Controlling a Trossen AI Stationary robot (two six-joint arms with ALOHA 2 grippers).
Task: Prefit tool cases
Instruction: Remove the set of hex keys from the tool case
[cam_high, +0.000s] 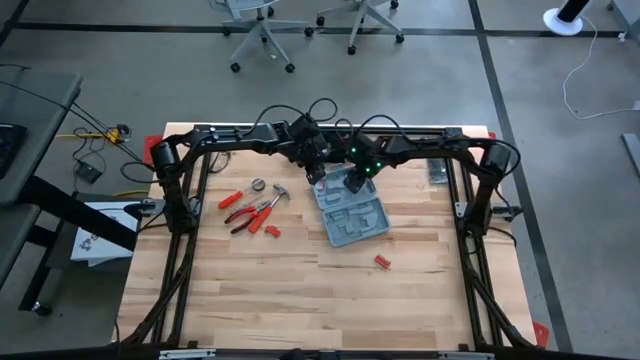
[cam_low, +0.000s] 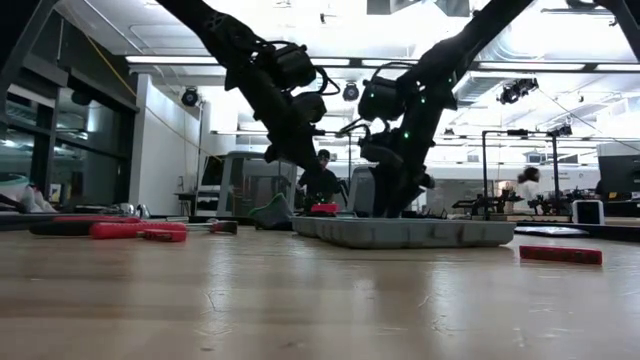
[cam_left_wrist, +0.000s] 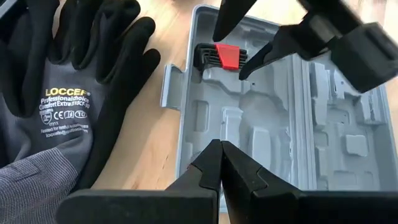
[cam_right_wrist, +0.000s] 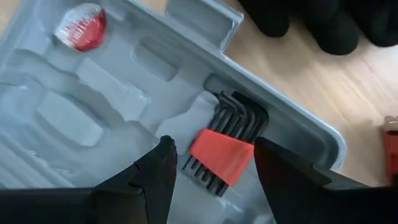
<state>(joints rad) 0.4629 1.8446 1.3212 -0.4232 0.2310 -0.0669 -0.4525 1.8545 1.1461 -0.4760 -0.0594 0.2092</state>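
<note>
The grey-blue tool case (cam_high: 352, 215) lies open on the table, its moulded recesses facing up (cam_left_wrist: 249, 124). A set of black hex keys in a red holder (cam_right_wrist: 221, 155) sits in a corner recess. A round red-and-silver item (cam_right_wrist: 81, 28) lies in another recess. My right gripper (cam_right_wrist: 214, 149) is open and points down, with one finger on either side of the hex key set and no touch showing. My left gripper (cam_left_wrist: 221, 155) is shut and hovers over the case near the round red-and-silver item. My left gripper comes from above with its shut fingertips (cam_left_wrist: 211, 158) over the case's side wall (cam_left_wrist: 186, 143). Whether they touch the wall, I cannot tell.
Black-and-grey gloves (cam_left_wrist: 62, 93) lie on the table right beside the case's latch side. Red-handled pliers and a hammer (cam_high: 255, 208) lie toward the table's left. A small red piece (cam_high: 382, 262) lies near the case toward the near edge. Bare wood fills the near half.
</note>
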